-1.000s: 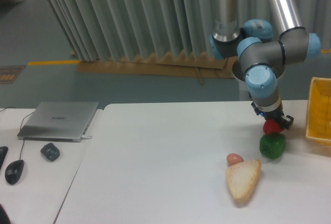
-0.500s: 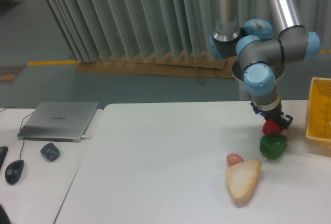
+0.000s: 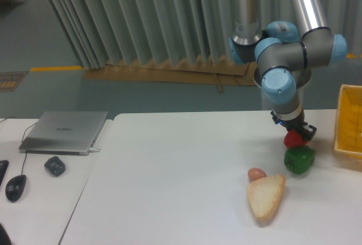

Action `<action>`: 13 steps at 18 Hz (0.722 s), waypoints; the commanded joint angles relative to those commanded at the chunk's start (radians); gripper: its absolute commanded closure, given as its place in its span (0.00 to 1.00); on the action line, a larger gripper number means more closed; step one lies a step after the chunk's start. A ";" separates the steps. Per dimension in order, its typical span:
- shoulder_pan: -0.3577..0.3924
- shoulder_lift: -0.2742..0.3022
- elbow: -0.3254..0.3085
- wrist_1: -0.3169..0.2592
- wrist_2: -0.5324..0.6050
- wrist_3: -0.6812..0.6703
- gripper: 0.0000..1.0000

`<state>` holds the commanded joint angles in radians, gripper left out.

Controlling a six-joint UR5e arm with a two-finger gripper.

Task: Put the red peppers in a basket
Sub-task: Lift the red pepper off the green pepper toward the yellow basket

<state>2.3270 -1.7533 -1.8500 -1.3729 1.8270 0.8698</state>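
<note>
1. The gripper (image 3: 297, 136) points down at the right side of the table, its two dark fingers closed around the red pepper (image 3: 293, 139), so it is grasping that pepper.
2. The red pepper is small and glossy, held between the fingers directly above the green bell pepper (image 3: 298, 160); whether the two peppers touch cannot be told from this view.
3. The green bell pepper rests on the white table (image 3: 181, 171), just in front of and below the gripper.
4. Above the gripper the arm's wrist (image 3: 278, 86) shows grey housings with light blue caps, and a silver tube runs up out of the top of the view.
5. To the near left of the green pepper lies a small pinkish-brown egg-like object (image 3: 257, 173), touching or just beside a wedge-shaped piece of bread (image 3: 265, 197).
6. The yellow basket (image 3: 349, 117) with lattice sides sits at the right edge of the table, partly cut off by the view, near the gripper but apart from it.
7. Far to the left, on a second table, are a closed silver laptop (image 3: 64, 131), a small dark object (image 3: 55, 166) and a black mouse (image 3: 15, 187).
8. Behind the tables hangs a grey pleated curtain (image 3: 147, 18).
</note>
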 joint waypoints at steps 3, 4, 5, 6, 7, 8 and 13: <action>0.000 0.023 0.020 -0.043 -0.003 0.008 0.84; 0.000 0.028 0.038 -0.067 -0.012 0.009 0.84; 0.002 0.029 0.066 -0.095 -0.026 0.020 0.84; 0.002 0.032 0.095 -0.133 -0.038 0.029 0.84; 0.005 0.035 0.122 -0.167 -0.050 0.038 0.84; 0.006 0.035 0.139 -0.185 -0.061 0.046 0.84; 0.049 0.058 0.192 -0.235 -0.045 0.189 0.84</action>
<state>2.3758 -1.6952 -1.6584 -1.6076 1.7824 1.0591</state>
